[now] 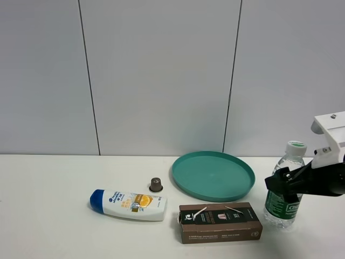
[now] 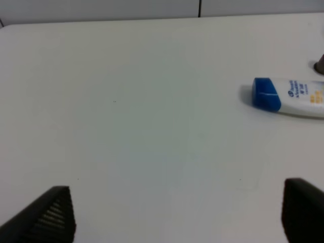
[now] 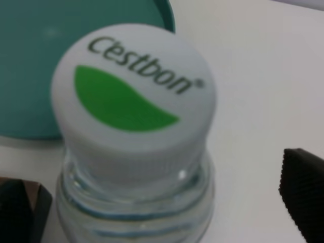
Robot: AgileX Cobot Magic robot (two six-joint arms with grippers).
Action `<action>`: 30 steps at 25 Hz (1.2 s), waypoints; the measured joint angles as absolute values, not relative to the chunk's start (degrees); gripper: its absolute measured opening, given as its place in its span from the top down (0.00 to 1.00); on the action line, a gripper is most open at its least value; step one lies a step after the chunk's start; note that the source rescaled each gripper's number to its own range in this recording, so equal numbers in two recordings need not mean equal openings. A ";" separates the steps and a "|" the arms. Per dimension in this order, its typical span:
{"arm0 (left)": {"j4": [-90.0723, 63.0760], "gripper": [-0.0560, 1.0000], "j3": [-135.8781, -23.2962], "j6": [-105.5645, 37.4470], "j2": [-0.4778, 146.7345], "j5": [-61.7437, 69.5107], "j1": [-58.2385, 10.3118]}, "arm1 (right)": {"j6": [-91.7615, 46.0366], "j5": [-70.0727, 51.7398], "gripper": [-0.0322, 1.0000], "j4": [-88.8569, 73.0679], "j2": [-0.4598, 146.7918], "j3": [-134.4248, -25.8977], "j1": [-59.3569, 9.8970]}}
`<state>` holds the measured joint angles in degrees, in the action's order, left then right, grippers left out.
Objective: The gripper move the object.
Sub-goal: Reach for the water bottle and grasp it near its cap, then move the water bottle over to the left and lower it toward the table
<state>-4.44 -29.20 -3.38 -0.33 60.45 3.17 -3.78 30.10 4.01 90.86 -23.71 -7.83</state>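
Right wrist — "Cestbon" on bottle cap [image 3: 134, 96]

You've got a teal plate [image 1: 213, 175] toward the back, a small brown capsule [image 1: 156, 185] just behind a lying shampoo bottle [image 1: 128, 204], and a brown box [image 1: 220, 222] in front.

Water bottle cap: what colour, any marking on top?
The cap is white with a green swoosh and dark lettering; best in the right wrist view.
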 joint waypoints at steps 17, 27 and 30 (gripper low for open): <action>-4.44 0.00 -29.20 -3.38 -0.33 60.45 3.17 | -2.70 46.65 0.10 7.93 101.22 -23.60 -9.18; -4.44 0.00 -29.20 -3.38 -0.33 60.45 3.17 | -2.76 46.89 0.85 7.75 101.22 -23.60 -9.18; -4.44 0.00 -29.20 -3.38 -0.33 60.45 3.17 | -2.62 46.96 0.95 7.80 101.08 -23.58 -9.18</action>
